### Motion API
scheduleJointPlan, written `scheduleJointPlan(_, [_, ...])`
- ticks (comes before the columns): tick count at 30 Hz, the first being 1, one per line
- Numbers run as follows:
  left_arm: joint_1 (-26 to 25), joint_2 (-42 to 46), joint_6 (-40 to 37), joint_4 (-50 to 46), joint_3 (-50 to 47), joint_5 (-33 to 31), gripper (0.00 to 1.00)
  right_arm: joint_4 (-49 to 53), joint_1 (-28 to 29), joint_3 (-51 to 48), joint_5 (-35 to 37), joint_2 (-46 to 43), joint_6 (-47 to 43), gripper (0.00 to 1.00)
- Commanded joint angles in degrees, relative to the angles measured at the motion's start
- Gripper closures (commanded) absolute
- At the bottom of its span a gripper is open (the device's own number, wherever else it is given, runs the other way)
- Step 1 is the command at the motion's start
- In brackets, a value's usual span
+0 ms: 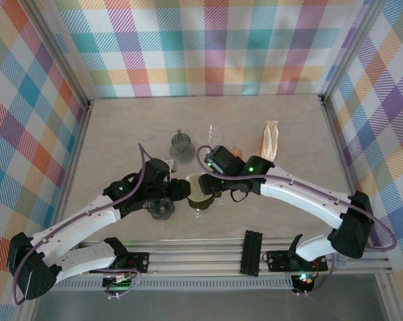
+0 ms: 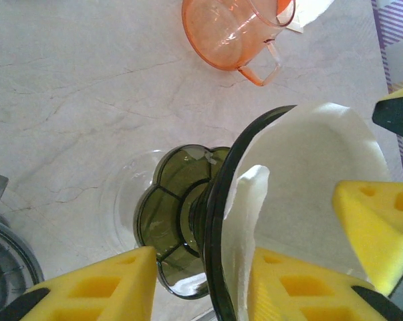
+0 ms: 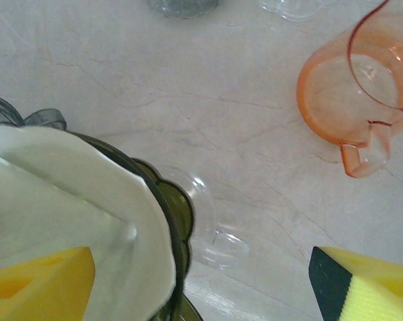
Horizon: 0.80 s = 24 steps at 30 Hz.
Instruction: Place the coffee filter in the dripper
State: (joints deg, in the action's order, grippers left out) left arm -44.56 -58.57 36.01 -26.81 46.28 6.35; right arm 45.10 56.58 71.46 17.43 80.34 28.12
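The olive-green dripper (image 1: 202, 198) sits on a clear glass base (image 3: 221, 235) at the table's middle. A white paper filter (image 2: 308, 180) lies inside its dark rim (image 2: 218, 221). My left gripper (image 2: 204, 284) straddles the dripper's wall (image 2: 178, 200), one yellow pad outside by the scalloped base, the other inside against the filter, shut on it. My right gripper (image 3: 201, 287) stands wide open, its left pad (image 3: 44, 281) resting in the filter (image 3: 67, 200) and its other pad out over bare table. In the top view both grippers meet at the dripper, the left (image 1: 180, 190) and the right (image 1: 211, 182).
An orange transparent jug (image 3: 348, 93) stands just beyond the dripper, also in the left wrist view (image 2: 231, 33). A grey mesh dripper (image 1: 181, 142), a clear glass (image 1: 211, 134) and a stack of spare filters (image 1: 271, 139) lie farther back. A dark grey round piece (image 1: 162, 208) sits by the left gripper.
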Motion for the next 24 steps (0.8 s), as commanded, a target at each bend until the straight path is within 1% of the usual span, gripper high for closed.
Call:
scheduleJointPlan(1, [-0.8,-0.3,0.1,0.7,-0.8,0.2,0.61,2.3,-0.3,-2.2,2.3,-2.0,1.9,0.15])
scheduleJointPlan(7, [-0.8,-0.2,0.2,0.8,-1.0,0.1,0.61,2.5,-0.3,-3.4,3.0,-2.6,2.8,0.16])
scheduleJointPlan(16, [-0.7,-0.3,0.3,0.7,-0.8,-0.2,0.61,-1.6,-0.3,-0.5,0.6,-2.1,-0.5,0.14])
scheduleJointPlan(24, [-0.8,-0.2,0.3,0.6,-0.8,-0.5,0.61,-1.0,-0.3,2.8,-1.4,3.8,-1.8,0.13])
